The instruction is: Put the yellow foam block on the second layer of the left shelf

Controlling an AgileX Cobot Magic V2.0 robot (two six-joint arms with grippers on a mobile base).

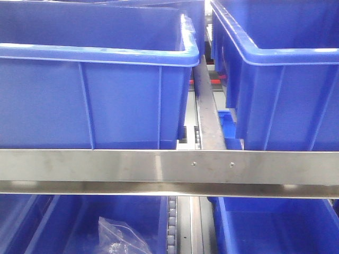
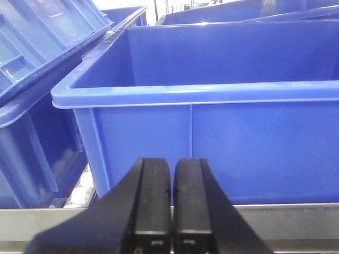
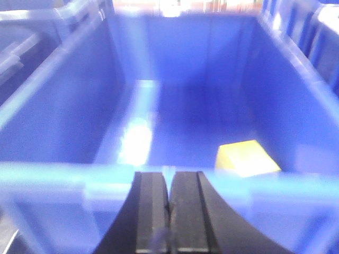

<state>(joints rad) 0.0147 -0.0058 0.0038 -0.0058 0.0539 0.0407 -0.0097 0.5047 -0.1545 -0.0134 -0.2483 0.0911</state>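
The yellow foam block lies on the floor of a blue bin in the right wrist view, near the bin's front right corner, partly hidden behind the near rim. My right gripper is shut and empty, hovering just outside that near rim, left of the block. In the left wrist view my left gripper is shut with nothing in it, facing the front wall of another blue bin that stands on a metal shelf rail. Neither gripper nor the block shows in the front view.
The front view shows two blue bins side by side on a steel shelf rail, a metal divider between them, and lower bins below, one holding a clear plastic bag. A tilted blue bin leans at left.
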